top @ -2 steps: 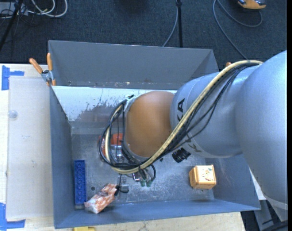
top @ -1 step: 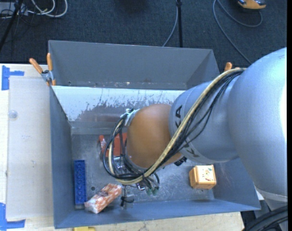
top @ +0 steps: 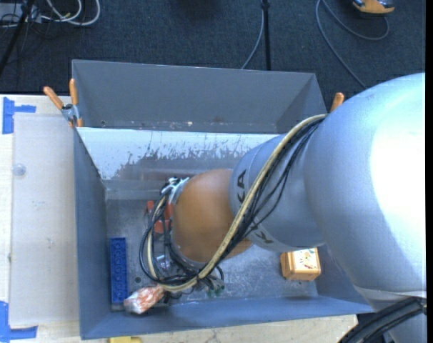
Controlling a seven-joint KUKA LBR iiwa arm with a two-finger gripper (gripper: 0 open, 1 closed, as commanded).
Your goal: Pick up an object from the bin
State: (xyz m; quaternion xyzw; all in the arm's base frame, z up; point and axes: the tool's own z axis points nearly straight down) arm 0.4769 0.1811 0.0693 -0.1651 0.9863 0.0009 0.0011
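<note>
The claw (top: 165, 263) sits low over the near-left part of the bin's (top: 202, 113) floor, buried under the arm's domed orange cover (top: 206, 213) and a loop of black and cream cables (top: 156, 241) — whether it is open or closed I cannot tell. Nearest to it lie a long blue brick (top: 118, 270), flat beside the left wall, and a crumpled pink-and-white packet (top: 143, 300) against the near wall. Either could be the pick, and nothing shows which. A small yellow-orange box (top: 301, 264) rests well apart on the right. To do this step well, I judge the claw should close on one thing alone and lift straight up, with the cables kept off the walls. The brick looks hard and studded, with straight sides that should hold firmly across its narrow width. The packet looks soft and wrinkled — likely to deform or slip. The grey metal floor looks smooth and scuffed.
</note>
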